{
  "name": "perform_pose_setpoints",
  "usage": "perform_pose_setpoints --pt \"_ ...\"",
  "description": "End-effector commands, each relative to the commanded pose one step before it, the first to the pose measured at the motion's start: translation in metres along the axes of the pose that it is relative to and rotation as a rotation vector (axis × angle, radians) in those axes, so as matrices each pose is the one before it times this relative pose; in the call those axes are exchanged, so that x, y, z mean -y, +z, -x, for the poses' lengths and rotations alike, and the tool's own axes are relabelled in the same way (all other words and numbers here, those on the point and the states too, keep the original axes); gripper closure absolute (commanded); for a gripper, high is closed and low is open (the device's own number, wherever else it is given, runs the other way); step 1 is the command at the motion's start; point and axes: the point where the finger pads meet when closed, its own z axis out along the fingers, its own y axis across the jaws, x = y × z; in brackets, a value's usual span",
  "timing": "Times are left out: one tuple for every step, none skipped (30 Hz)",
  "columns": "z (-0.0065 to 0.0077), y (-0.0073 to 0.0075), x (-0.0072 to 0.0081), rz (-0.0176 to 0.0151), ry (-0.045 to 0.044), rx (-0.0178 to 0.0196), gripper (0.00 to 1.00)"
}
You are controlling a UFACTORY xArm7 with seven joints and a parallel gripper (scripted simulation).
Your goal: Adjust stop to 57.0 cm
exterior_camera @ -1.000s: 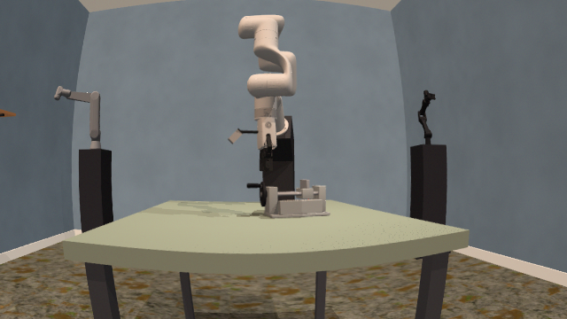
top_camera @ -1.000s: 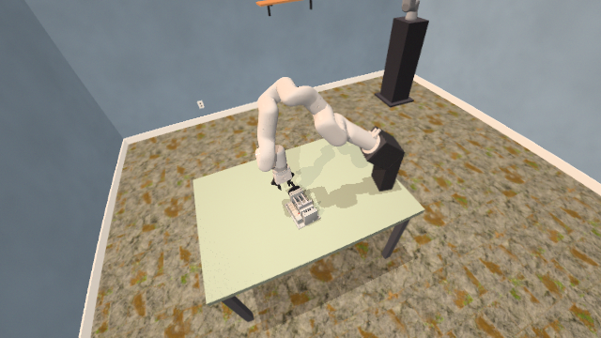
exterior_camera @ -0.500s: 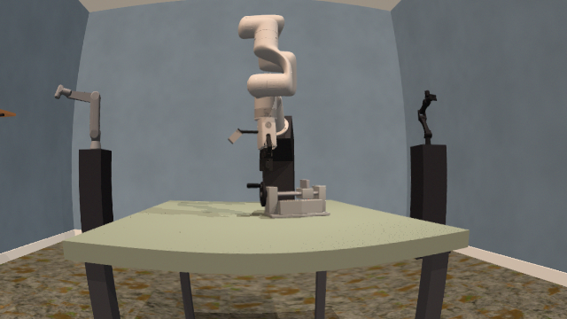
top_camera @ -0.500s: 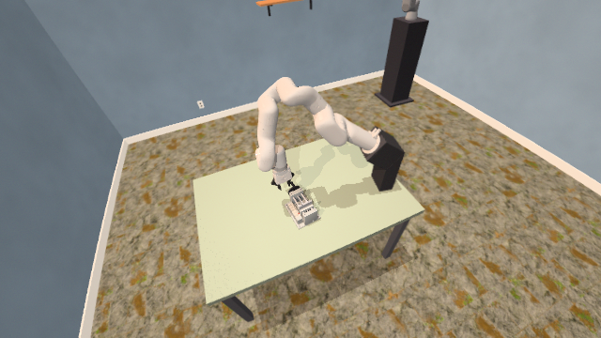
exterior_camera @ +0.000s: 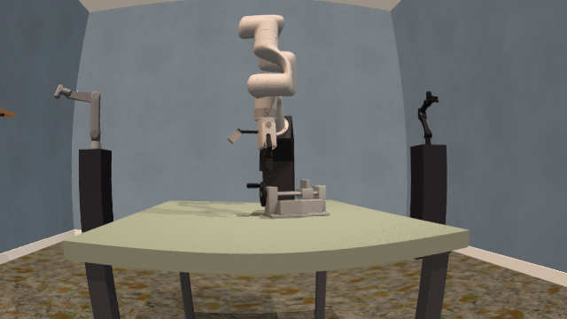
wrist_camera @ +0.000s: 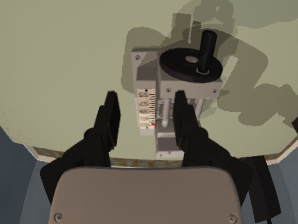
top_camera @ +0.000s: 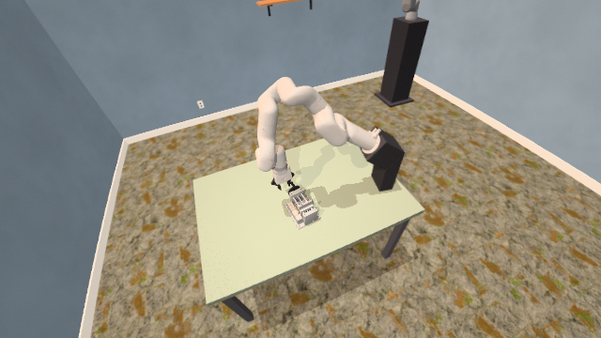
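Observation:
A small grey stop fixture (top_camera: 303, 214) stands on the pale green table, also seen in the exterior view (exterior_camera: 296, 201) and the wrist view (wrist_camera: 174, 99). Its black handwheel (wrist_camera: 189, 64) with a black crank handle (wrist_camera: 208, 48) sits at one end; in the exterior view the handwheel (exterior_camera: 261, 194) is at the fixture's left end. A scale with a red mark (wrist_camera: 152, 123) runs along the fixture. My gripper (wrist_camera: 146, 102) hangs above the fixture, apart from the handwheel, fingers open with nothing between them. It also shows in the top and exterior views (top_camera: 283, 184) (exterior_camera: 267, 163).
The arm's black base block (top_camera: 386, 160) stands at the table's far right edge. Black pedestals with other arms stand on the floor away from the table (exterior_camera: 95, 186) (exterior_camera: 427, 182).

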Motion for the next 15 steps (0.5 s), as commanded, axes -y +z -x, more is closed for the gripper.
perform_pose_setpoints --pt "-0.00026 -0.00218 0.00106 -0.00221 -0.00024 -0.00077 0.43" --pt "0.00000 -0.00083 0.00000 -0.00001 0.00001 0.00001 0.43" --pt "0.00000 -0.00075 0.00000 -0.00001 0.00001 0.00001 0.43" --pt "0.00000 -0.00054 0.00000 -0.00001 0.00001 0.00001 0.43" --pt "0.00000 -0.00026 0.00000 0.00000 0.00001 0.00000 0.43" --pt "0.00000 -0.00005 0.00000 0.00000 0.00000 0.00000 0.43" --pt "0.00000 0.00000 0.00000 0.00000 0.00000 0.00000 0.43" --pt "0.00000 0.00000 0.00000 0.00000 0.00000 0.00000 0.43" --pt "0.00000 0.00000 0.00000 0.00000 0.00000 0.00000 0.43" --pt "0.00000 0.00000 0.00000 0.00000 0.00000 0.00000 0.43" --pt "0.00000 0.00000 0.00000 0.00000 0.00000 0.00000 0.43" --pt "0.00000 0.00000 0.00000 0.00000 0.00000 0.00000 0.43" --pt "0.00000 0.00000 0.00000 0.00000 0.00000 0.00000 0.43" --pt "0.00000 0.00000 0.00000 0.00000 0.00000 0.00000 0.43" --pt "-0.00002 0.00000 -0.00003 0.00000 0.00000 0.00000 0.43"
